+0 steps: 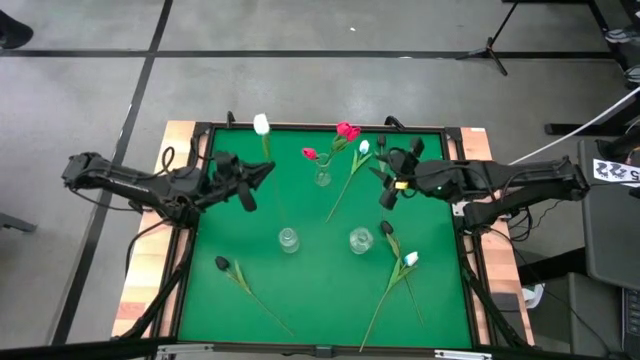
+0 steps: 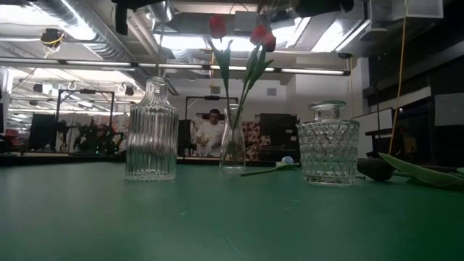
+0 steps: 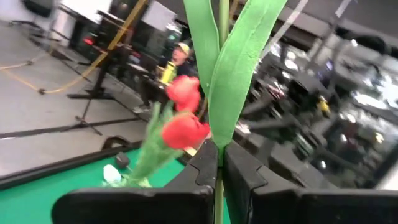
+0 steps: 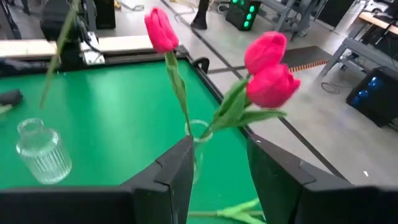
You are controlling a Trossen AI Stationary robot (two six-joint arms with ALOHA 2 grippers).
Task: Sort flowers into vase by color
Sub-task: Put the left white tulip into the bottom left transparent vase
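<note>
My left gripper (image 1: 264,170) is over the table's far left part, shut on a white tulip (image 1: 262,124). The left wrist view shows that tulip's green leaves (image 3: 239,68), while its head is out of that picture. A narrow glass vase (image 1: 322,178) at the far middle holds three red-pink tulips (image 4: 272,84). My right gripper (image 1: 383,178) hangs open to the right of this vase, nothing between its fingers (image 4: 177,171). Another white tulip (image 1: 363,147) lies on the mat between vase and right gripper. My left gripper pinches the white tulip's thin stem (image 3: 219,163) between its two fingers, just below the leaves. The fingers come roughly level from the table's left and lie across the stem. The tulip is lifted clear of the mat, its head (image 1: 262,124) toward the far edge.
A ribbed glass vase (image 1: 288,240) and a cut-glass vase (image 1: 361,240) stand empty near the middle. A near-black tulip (image 1: 222,263) lies at the near left. A white tulip (image 1: 411,259) and a near-black one (image 1: 386,228) lie at the near right. A person (image 2: 212,130) stands beyond the table.
</note>
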